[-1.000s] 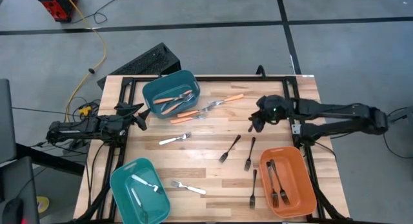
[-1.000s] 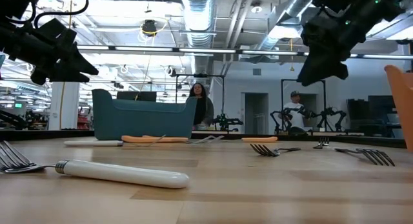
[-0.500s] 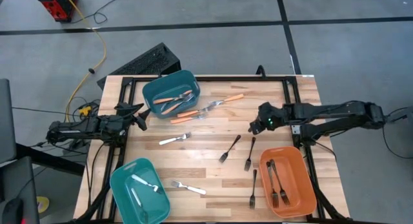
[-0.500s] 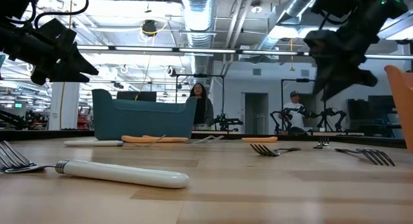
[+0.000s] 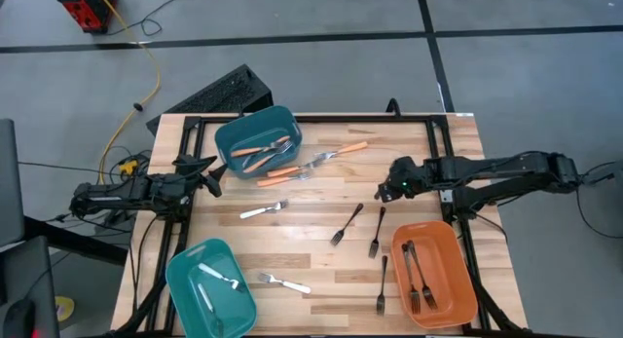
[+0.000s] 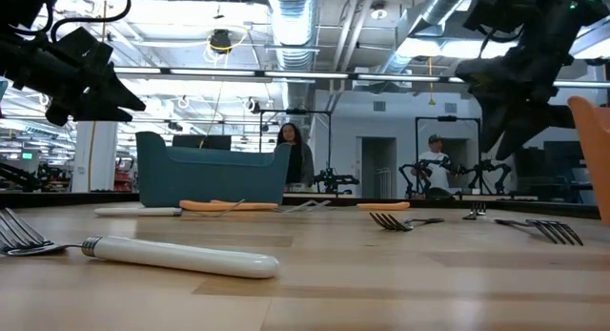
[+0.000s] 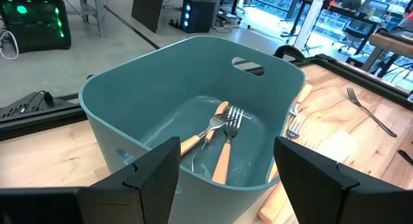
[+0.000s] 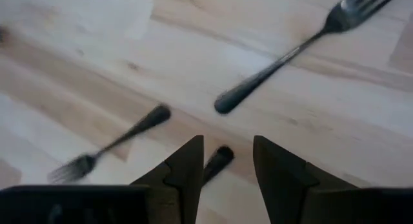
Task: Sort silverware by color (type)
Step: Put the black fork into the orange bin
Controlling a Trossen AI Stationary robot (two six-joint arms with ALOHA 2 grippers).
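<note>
- At the table's near edge, a teal bin [image 5: 209, 287] on the left holds a white-handled fork [image 5: 220, 279]; another white fork [image 5: 283, 281] lies just beside it on the wood.
- On the near right, an orange bin [image 5: 435, 275] holds black forks [image 5: 417, 276]; three more black forks [image 5: 377, 231] lie loose on the table to its left.
- Mid-table, the right gripper [image 5: 393, 188] hovers above those loose black forks, its fingers [image 8: 187, 166] slightly apart and empty.
- The step in hand looks like picking a black fork; the next move likely calls for lowering over a handle [image 8: 219, 158] and closing.
- At the left edge, the left gripper [image 5: 207, 174] waits, jaws wide apart and empty.
- Farthest, a second teal bin [image 7: 155, 101] holds orange-handled forks [image 7: 226, 143]; more orange forks [image 5: 336, 152] lie beside it.
</note>
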